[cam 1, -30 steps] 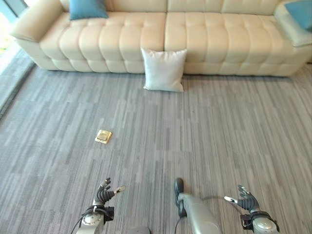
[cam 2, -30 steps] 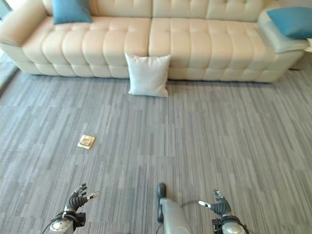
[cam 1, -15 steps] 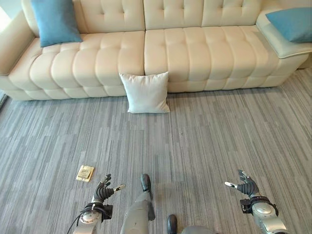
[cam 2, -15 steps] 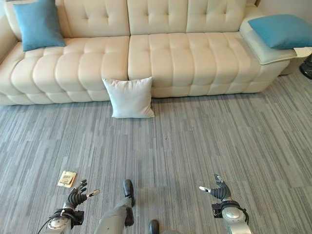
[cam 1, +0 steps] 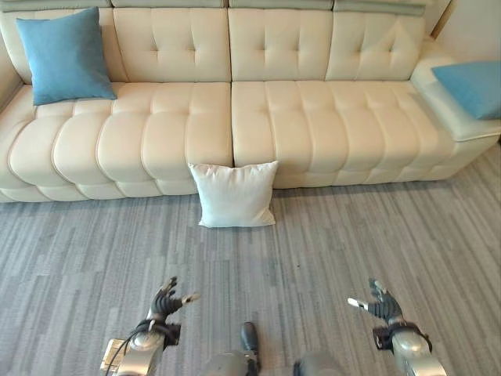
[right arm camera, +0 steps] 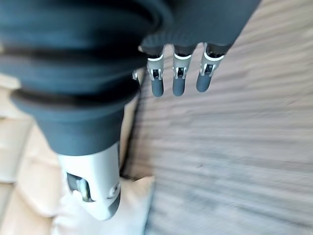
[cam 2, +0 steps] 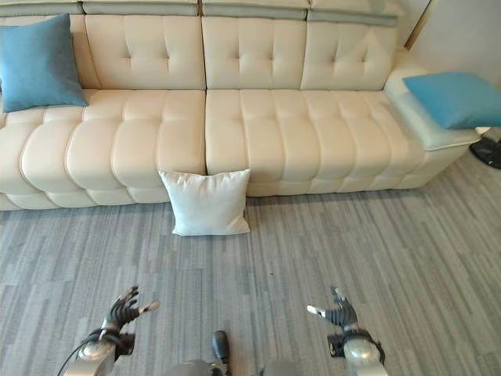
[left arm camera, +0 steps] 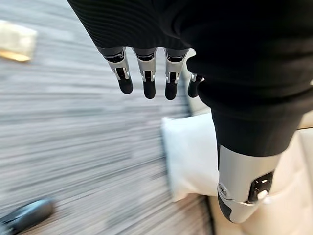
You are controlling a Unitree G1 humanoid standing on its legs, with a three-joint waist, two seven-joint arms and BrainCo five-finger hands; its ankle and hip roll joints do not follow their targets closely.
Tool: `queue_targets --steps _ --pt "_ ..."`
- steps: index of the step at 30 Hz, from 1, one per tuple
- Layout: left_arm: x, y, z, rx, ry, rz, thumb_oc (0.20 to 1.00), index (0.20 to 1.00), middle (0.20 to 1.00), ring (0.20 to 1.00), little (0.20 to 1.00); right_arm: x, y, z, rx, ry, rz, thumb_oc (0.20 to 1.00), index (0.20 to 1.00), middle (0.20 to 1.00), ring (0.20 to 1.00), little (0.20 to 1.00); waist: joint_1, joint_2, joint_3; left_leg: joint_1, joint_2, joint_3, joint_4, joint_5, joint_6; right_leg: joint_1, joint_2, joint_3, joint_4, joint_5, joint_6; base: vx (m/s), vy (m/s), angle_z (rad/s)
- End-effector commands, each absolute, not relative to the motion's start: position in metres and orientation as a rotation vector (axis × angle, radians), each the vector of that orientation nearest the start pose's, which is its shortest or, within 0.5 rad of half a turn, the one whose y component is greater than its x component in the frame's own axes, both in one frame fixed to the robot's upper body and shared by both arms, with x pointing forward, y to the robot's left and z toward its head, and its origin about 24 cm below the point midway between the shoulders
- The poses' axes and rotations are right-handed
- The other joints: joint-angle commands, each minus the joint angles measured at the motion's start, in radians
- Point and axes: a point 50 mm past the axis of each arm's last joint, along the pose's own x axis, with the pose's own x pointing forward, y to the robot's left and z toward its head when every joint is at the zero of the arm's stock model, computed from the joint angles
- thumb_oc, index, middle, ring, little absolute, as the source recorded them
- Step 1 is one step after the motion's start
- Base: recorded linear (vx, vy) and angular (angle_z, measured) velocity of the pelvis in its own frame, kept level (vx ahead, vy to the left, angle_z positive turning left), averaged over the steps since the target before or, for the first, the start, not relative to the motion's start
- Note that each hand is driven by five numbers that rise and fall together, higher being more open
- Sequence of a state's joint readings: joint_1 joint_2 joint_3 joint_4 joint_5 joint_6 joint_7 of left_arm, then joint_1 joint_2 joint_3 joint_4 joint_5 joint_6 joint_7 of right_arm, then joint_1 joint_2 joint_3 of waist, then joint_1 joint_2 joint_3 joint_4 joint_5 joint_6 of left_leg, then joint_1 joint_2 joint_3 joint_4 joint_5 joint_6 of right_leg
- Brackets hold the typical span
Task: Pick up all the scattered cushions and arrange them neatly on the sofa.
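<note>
Here, white cushion (cam 1: 233,195) propped against sofa (cam 1: 297,125) front, left hand (cam 1: 165,301) and right hand (cam 1: 378,303) both spread, empty, right blue cushion (cam 1: 472,86) cut off.

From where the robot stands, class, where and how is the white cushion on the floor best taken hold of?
Probably by its two side edges, one hand each, from the front: the white cushion stands upright, leaning on the sofa, its back blocked. Left hand and right hand are open.

Head eyes overlook sofa (cam 1: 235,117) — wrists seemingly floorward.
</note>
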State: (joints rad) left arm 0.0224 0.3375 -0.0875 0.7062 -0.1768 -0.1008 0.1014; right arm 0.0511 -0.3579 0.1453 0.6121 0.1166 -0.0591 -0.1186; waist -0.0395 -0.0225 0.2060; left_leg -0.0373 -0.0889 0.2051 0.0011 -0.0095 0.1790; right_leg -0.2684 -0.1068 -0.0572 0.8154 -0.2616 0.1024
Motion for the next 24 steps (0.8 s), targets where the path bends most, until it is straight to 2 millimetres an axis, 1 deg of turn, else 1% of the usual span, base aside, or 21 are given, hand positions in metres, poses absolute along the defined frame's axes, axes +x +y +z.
queue_targets --steps 1,2,4,5,6,7,8,9,10,11,12,13,14,15,16,17,18,19,22,23,24 --pt "0.186 0.268 -0.075 0.261 0.569 0.218 1.000 1.000 1.000 1.000 1.000 0.204 -0.253 -0.066 -0.343 0.527 -0.142 1.000 1.000 1.000 1.000 1.000 -0.018 -0.026 0.048 0.047 0.087 -0.031 0.048 -0.080 -0.147 0.049 0.028 -0.063 -0.410 0.230 0.018 0.43 0.052 0.43" --pt "0.186 0.267 -0.076 0.258 0.571 0.215 1.000 1.000 1.000 1.000 1.000 0.204 -0.254 -0.066 -0.345 0.529 -0.144 1.000 1.000 1.000 1.000 1.000 -0.029 -0.029 0.051 0.074 0.077 -0.039 0.038 -0.094 -0.151 0.032 0.041 -0.081 -0.473 0.224 0.022 0.46 0.028 0.60" --pt "0.186 0.264 -0.079 0.255 0.583 0.211 1.000 1.000 1.000 1.000 1.000 0.199 -0.258 -0.069 -0.343 0.551 -0.154 1.000 1.000 1.000 1.000 1.000 -0.056 -0.037 0.051 0.132 0.060 -0.071 0.025 -0.128 -0.162 0.001 0.086 -0.066 -0.609 0.247 0.039 0.40 -0.025 0.36" --pt "0.186 0.264 -0.079 0.255 0.583 0.212 1.000 1.000 1.000 1.000 1.000 0.199 -0.258 -0.069 -0.343 0.551 -0.154 1.000 1.000 1.000 1.000 1.000 -0.057 -0.037 0.051 0.130 0.060 -0.071 0.025 -0.126 -0.162 0.002 0.086 -0.066 -0.613 0.250 0.038 0.33 -0.056 0.14" --pt "0.186 0.263 -0.079 0.257 0.582 0.210 1.000 1.000 1.000 1.000 1.000 0.197 -0.261 -0.070 -0.348 0.561 -0.162 1.000 1.000 1.000 1.000 1.000 -0.063 -0.040 0.048 0.147 0.051 -0.085 0.028 -0.142 -0.165 -0.004 0.092 -0.064 -0.666 0.265 0.044 0.40 -0.098 0.54" --pt "0.187 0.261 -0.079 0.260 0.580 0.201 1.000 1.000 1.000 1.000 1.000 0.191 -0.264 -0.073 -0.351 0.582 -0.173 1.000 1.000 1.000 1.000 1.000 -0.071 -0.042 0.045 0.172 0.046 -0.106 0.042 -0.161 -0.174 -0.016 0.084 -0.075 -0.686 0.279 0.041 0.56 -0.163 0.54" --pt "0.184 0.260 -0.081 0.264 0.589 0.188 1.000 1.000 1.000 1.000 1.000 0.184 -0.267 -0.076 -0.348 0.600 -0.183 1.000 1.000 1.000 1.000 1.000 -0.081 -0.039 0.042 0.194 0.052 -0.120 0.063 -0.175 -0.187 0.000 0.087 -0.063 -0.679 0.276 0.033 0.39 -0.134 0.78" --pt "0.184 0.260 -0.081 0.264 0.589 0.189 1.000 1.000 1.000 1.000 1.000 0.184 -0.267 -0.076 -0.348 0.600 -0.183 1.000 1.000 1.000 1.000 1.000 -0.082 -0.041 0.040 0.192 0.050 -0.121 0.063 -0.172 -0.187 -0.001 0.085 -0.063 -0.681 0.278 0.033 0.41 -0.193 0.69" --pt "0.179 0.257 -0.087 0.275 0.615 0.168 1.000 1.000 1.000 1.000 1.000 0.175 -0.270 -0.080 -0.330 0.621 -0.196 1.000 1.000 1.000 1.000 1.000 -0.089 -0.034 0.023 0.188 0.066 -0.128 0.148 -0.155 -0.222 0.040 0.092 -0.048 -0.680 0.276 0.004 0.36 -0.196 0.84" --pt "0.177 0.258 -0.088 0.270 0.621 0.171 1.000 1.000 1.000 1.000 1.000 0.173 -0.273 -0.080 -0.338 0.632 -0.204 1.000 1.000 1.000 1.000 1.000 -0.092 -0.032 0.014 0.166 0.086 -0.106 0.220 -0.120 -0.246 0.066 0.081 -0.067 -0.691 0.274 -0.006 0.47 -0.280 0.69" --pt "0.175 0.256 -0.089 0.262 0.626 0.169 1.000 1.000 1.000 1.000 1.000 0.174 -0.275 -0.079 -0.341 0.627 -0.210 1.000 1.000 1.000 1.000 1.000 -0.088 -0.033 0.021 0.120 0.111 -0.092 0.349 -0.071 -0.270 0.099 0.081 -0.071 -0.694 0.264 -0.024 0.26 -0.217 0.61" --pt "0.175 0.255 -0.089 0.256 0.625 0.168 1.000 1.000 1.000 1.000 1.000 0.176 -0.275 -0.078 -0.340 0.621 -0.213 1.000 1.000 1.000 1.000 1.000 -0.084 -0.040 0.023 0.079 0.122 -0.081 0.427 -0.029 -0.274 0.122 0.080 -0.065 -0.702 0.255 -0.038 0.16 -0.150 0.42" --pt "0.175 0.255 -0.088 0.256 0.625 0.167 1.000 1.000 1.000 1.000 1.000 0.176 -0.276 -0.078 -0.340 0.620 -0.213 1.000 1.000 1.000 1.000 1.000 -0.085 -0.039 0.023 0.075 0.124 -0.082 0.434 -0.032 -0.275 0.121 0.082 -0.066 -0.702 0.255 -0.038 0.16 -0.139 0.19" --pt "0.175 0.254 -0.090 0.249 0.628 0.171 1.000 1.000 1.000 1.000 1.000 0.176 -0.279 -0.077 -0.350 0.622 -0.219 1.000 1.000 1.000 1.000 1.000 -0.077 -0.042 0.025 0.039 0.141 -0.065 0.490 -0.019 -0.273 0.143 0.082 -0.064 -0.705 0.239 -0.052 0.33 -0.140 -0.32" --pt "0.173 0.253 -0.093 0.242 0.646 0.174 1.000 1.000 1.000 1.000 1.000 0.177 -0.281 -0.077 -0.363 0.635 -0.220 1.000 1.000 1.000 1.000 1.000 -0.050 -0.043 0.033 -0.042 0.143 -0.040 0.473 -0.068 -0.242 0.189 0.085 -0.040 -0.707 0.206 -0.059 0.33 -0.139 -0.34" --pt "0.173 0.253 -0.093 0.242 0.646 0.175 1.000 1.000 1.000 1.000 1.000 0.177 -0.281 -0.077 -0.363 0.634 -0.220 1.000 1.000 1.000 1.000 1.000 -0.050 -0.046 0.030 -0.043 0.141 -0.039 0.468 -0.063 -0.241 0.186 0.082 -0.039 -0.708 0.207 -0.059 0.34 -0.063 -0.43" --pt "0.171 0.253 -0.094 0.246 0.654 0.171 1.000 1.000 1.000 1.000 1.000 0.176 -0.282 -0.077 -0.367 0.637 -0.223 1.000 1.000 1.000 1.000 1.000 -0.044 -0.042 0.032 -0.049 0.136 -0.039 0.419 -0.087 -0.232 0.200 0.082 -0.031 -0.706 0.200 -0.055 0.24 0.020 -0.48" --pt "0.171 0.253 -0.094 0.251 0.653 0.166 1.000 1.000 1.000 1.000 1.000 0.178 -0.285 -0.075 -0.380 0.631 -0.227 1.000 1.000 1.000 1.000 1.000 -0.036 -0.038 0.027 -0.074 0.122 -0.049 0.327 -0.091 -0.227 0.215 0.084 -0.018 -0.708 0.185 -0.053 0.25 0.023 -0.56" --pt "0.170 0.253 -0.094 0.252 0.655 0.168 1.000 1.000 1.000 1.000 1.000 0.178 -0.286 -0.074 -0.388 0.632 -0.229 1.000 1.000 1.000 1.000 1.000 -0.031 -0.035 0.030 -0.085 0.117 -0.059 0.280 -0.079 -0.230 0.226 0.086 -0.012 -0.706 0.175 -0.052 0.14 0.023 -0.37" --pt "0.170 0.253 -0.094 0.250 0.653 0.169 1.000 1.000 1.000 1.000 1.000 0.178 -0.287 -0.074 -0.396 0.634 -0.230 1.000 1.000 1.000 1.000 1.000 -0.027 -0.031 0.030 -0.098 0.119 -0.068 0.244 -0.058 -0.235 0.238 0.091 -0.005 -0.706 0.167 -0.053 0.21 0.049 -0.32" --pt "0.169 0.253 -0.095 0.252 0.658 0.169 1.000 1.000 1.000 1.000 1.000 0.177 -0.288 -0.075 -0.405 0.640 -0.232 1.000 1.000 1.000 1.000 1.000 -0.020 -0.023 0.032 -0.108 0.125 -0.078 0.187 -0.018 -0.244 0.263 0.097 0.004 -0.709 0.154 -0.054 0.27 0.078 -0.21"
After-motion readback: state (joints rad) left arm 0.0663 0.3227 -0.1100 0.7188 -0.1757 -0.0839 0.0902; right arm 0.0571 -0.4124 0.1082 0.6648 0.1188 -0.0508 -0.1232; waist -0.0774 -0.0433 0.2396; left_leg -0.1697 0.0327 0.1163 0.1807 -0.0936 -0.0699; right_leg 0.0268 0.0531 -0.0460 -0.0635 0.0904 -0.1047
